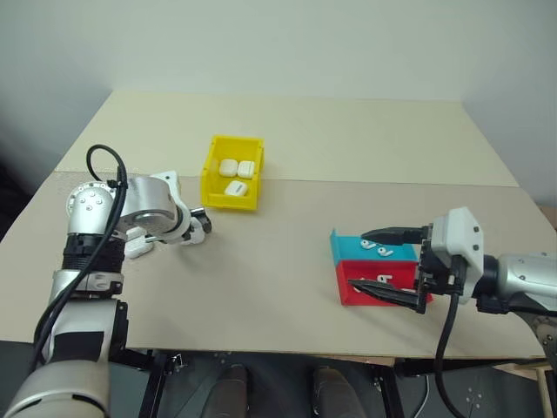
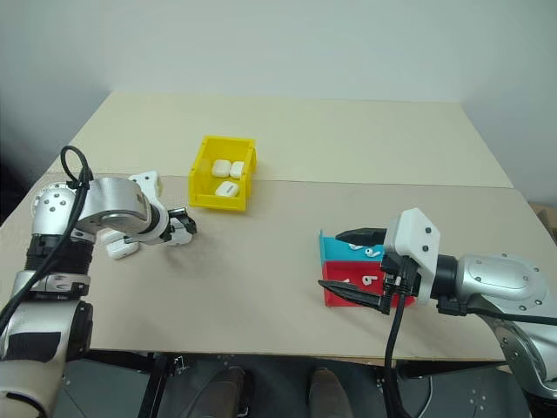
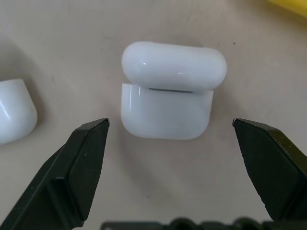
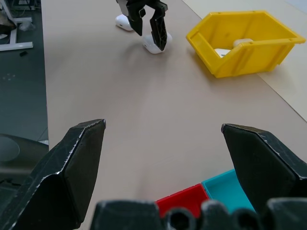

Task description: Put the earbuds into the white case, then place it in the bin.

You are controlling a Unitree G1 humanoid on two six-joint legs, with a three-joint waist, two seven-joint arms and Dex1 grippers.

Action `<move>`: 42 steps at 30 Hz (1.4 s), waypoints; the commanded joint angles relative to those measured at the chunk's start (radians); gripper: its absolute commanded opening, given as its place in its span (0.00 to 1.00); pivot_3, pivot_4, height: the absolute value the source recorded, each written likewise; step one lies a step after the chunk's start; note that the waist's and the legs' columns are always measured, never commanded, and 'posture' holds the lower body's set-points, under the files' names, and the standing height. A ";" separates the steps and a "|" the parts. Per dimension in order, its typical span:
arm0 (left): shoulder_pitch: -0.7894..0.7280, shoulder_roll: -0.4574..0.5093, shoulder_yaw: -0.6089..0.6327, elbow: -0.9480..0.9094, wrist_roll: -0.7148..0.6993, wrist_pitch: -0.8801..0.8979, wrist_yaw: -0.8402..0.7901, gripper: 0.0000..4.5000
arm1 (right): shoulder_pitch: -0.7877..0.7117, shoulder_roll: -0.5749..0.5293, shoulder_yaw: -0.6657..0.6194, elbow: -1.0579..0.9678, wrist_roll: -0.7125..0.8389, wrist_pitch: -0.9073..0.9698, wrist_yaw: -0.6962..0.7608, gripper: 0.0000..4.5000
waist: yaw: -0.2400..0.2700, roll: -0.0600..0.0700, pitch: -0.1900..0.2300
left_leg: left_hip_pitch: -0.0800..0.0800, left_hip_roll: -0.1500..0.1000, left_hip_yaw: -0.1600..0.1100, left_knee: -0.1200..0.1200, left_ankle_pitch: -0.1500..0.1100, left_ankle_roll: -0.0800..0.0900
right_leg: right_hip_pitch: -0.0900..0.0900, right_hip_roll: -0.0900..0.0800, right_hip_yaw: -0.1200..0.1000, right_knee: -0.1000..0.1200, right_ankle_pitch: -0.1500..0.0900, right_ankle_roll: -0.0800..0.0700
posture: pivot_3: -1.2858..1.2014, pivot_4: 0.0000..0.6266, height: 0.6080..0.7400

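Three white cases already lie in the yellow bin [image 1: 210, 171] toward the far side of the surface [image 1: 287, 270], so part of the work looks done. Another white case [image 3: 167, 96] sits on the surface near its left edge, lid up, between the wide-open fingers of the left pincer [image 3: 170, 132], which points steeply down over it. The earbuds [image 1: 376, 247] remain in the teal and red trays near the front edge, where the right pincer [image 1: 376, 265] hovers, wide open and empty.

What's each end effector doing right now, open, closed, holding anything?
Left end effector: open, empty, fingers straddling a white case on the table.
Right end effector: open, empty, above the teal and red trays.
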State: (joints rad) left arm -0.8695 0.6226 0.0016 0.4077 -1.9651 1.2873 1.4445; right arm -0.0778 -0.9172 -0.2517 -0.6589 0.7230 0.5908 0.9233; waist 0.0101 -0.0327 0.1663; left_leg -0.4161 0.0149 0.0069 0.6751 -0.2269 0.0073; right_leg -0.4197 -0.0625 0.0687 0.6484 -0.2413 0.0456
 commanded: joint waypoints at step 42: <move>-0.123 -0.089 0.092 0.162 0.445 0.165 -0.307 1.00 | 0.038 -0.009 -0.060 -0.046 0.017 -0.015 -0.009 1.00 | 0.003 0.001 -0.001 | 0.001 -0.001 -0.001 0.000 0.001 -0.001 | 0.003 0.000 -0.001 0.000 0.000 0.000 | 0.52 0.24 1.00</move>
State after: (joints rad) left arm -0.9746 0.5416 0.0691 0.5651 -1.5463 1.4351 1.1609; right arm -0.0382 -0.9174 -0.2698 -0.6770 0.7290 0.5909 0.9147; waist 0.0127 -0.0322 0.1653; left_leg -0.4148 0.0141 0.0062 0.6752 -0.2264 0.0065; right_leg -0.4172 -0.0623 0.0675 0.6481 -0.2411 0.0460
